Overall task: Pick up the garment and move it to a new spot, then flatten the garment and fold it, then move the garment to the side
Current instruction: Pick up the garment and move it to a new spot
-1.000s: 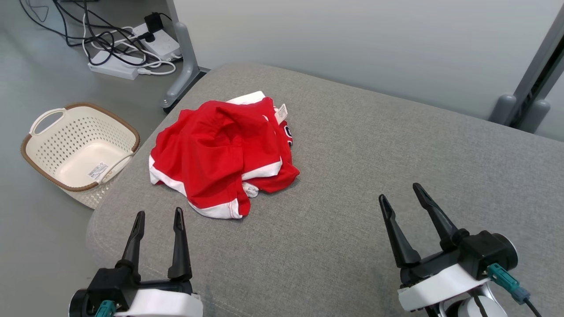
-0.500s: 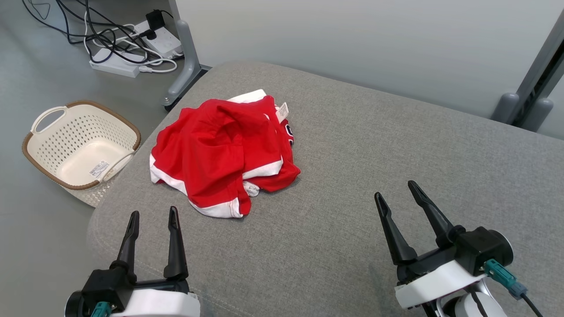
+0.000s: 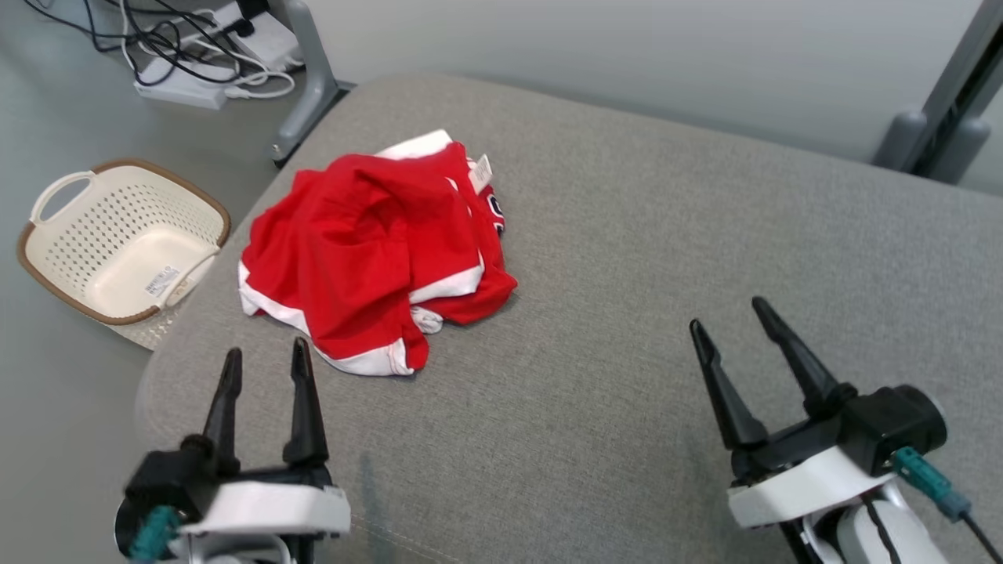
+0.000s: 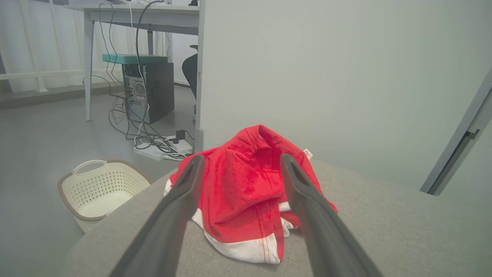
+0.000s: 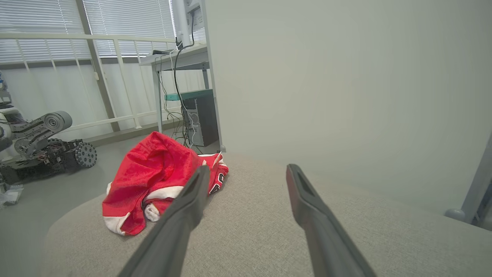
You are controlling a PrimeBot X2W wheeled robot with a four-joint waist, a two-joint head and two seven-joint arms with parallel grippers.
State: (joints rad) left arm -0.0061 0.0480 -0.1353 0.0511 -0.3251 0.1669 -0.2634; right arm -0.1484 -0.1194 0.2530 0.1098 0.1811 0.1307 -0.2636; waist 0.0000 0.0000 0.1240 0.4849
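The garment (image 3: 368, 251) is a red shirt with white trim and a small white tag, lying crumpled at the left of the grey cushioned surface (image 3: 666, 258). My left gripper (image 3: 265, 352) stands open just in front of its near white hem, apart from the cloth. The left wrist view looks straight at the garment (image 4: 250, 192) between that gripper's (image 4: 240, 159) spread fingers. My right gripper (image 3: 729, 313) is open and empty over bare cushion, well to the right of the shirt. In the right wrist view the garment (image 5: 153, 173) lies left of the gripper (image 5: 248, 169).
A cream perforated basket (image 3: 117, 235) with a brown rim sits on the floor left of the cushion. Power strips and tangled cables (image 3: 196, 63) lie behind it by a grey partition leg (image 3: 302, 86). A pale partition wall (image 3: 627, 55) stands along the cushion's far edge.
The camera has shifted, so the whole scene sits higher and further left in the picture. Against the shirt, the left gripper has crept closer to the near hem. Both grippers stay open.
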